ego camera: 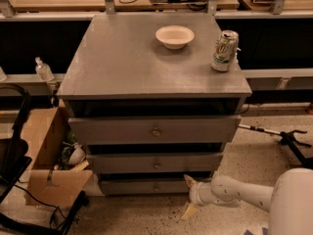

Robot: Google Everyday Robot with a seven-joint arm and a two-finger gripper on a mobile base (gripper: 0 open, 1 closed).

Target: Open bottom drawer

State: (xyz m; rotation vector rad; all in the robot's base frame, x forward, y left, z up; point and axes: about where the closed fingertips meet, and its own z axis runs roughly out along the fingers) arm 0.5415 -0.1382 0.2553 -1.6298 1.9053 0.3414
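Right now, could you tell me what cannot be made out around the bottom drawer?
Camera view:
- Inside of the bottom drawer: hidden behind its front and the middle drawer.
- Whether the open gripper, by the drawer's right end, touches it: depth unclear.
- The arm: base cut off by the right edge.

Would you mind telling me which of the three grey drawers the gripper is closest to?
The bottom drawer: the gripper hangs low by its right end, fingers open, below the level of the other two.
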